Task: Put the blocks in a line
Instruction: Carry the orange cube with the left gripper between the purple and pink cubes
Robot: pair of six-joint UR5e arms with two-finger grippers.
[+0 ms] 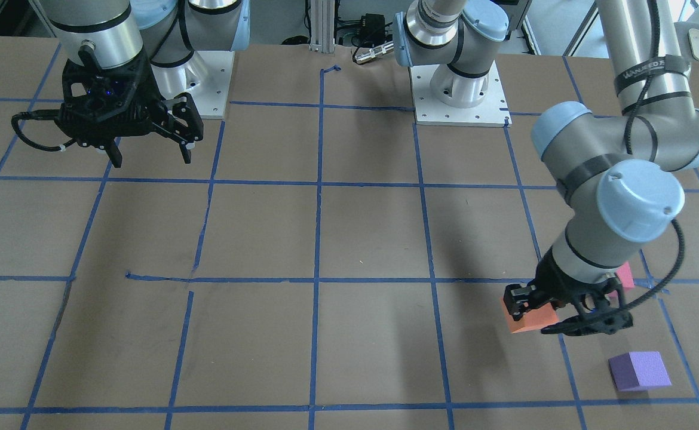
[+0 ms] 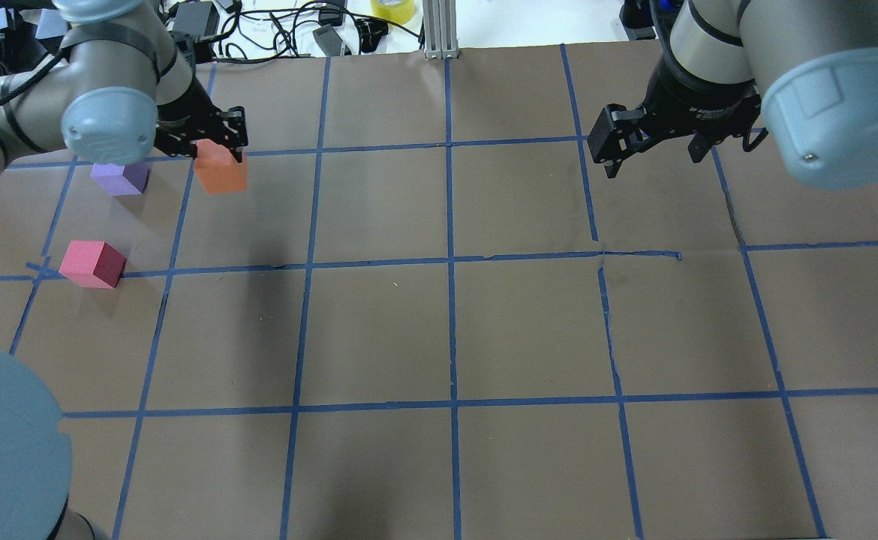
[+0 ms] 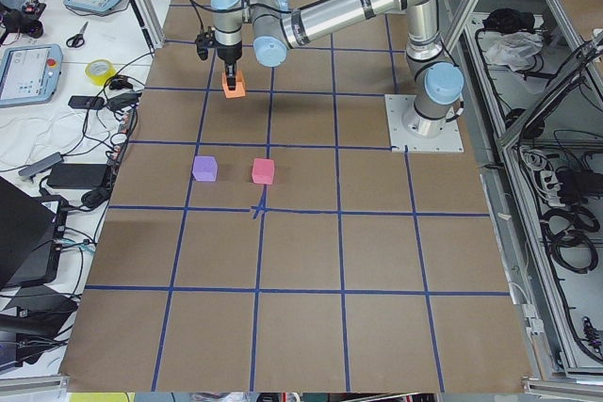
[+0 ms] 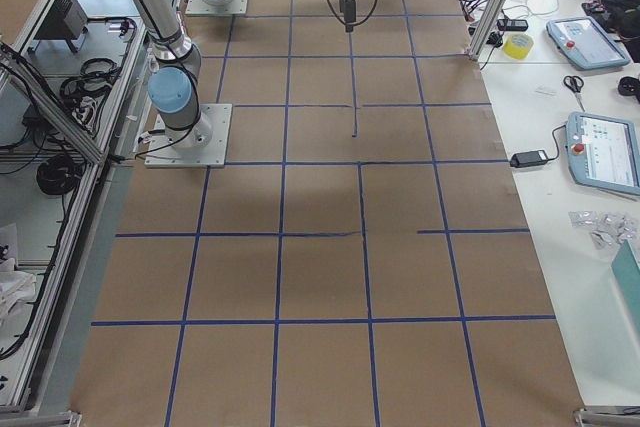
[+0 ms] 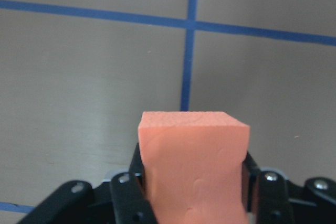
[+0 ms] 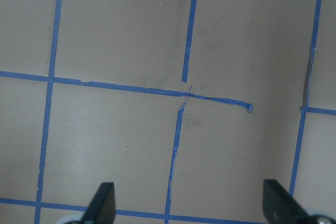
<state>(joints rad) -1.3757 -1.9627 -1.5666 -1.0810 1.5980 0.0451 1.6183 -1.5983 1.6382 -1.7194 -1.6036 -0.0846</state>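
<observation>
My left gripper (image 2: 217, 146) is shut on the orange block (image 2: 221, 170) and holds it above the table; the same grip shows in the front view, gripper (image 1: 555, 307) on block (image 1: 529, 319), and close up in the left wrist view (image 5: 193, 169). The purple block (image 2: 119, 178) lies just left of it on the table, but right of it in the front view (image 1: 639, 370). The pink-red block (image 2: 92, 263) lies nearer me on a tape crossing; in the front view (image 1: 625, 276) the arm half hides it. My right gripper (image 2: 653, 146) is open and empty, high over the far right.
The brown table (image 2: 454, 330) carries a grid of blue tape lines (image 2: 450, 262). Cables, a tape roll (image 2: 392, 9) and devices lie beyond the far edge. Both arm bases (image 1: 460, 89) stand at the robot's side.
</observation>
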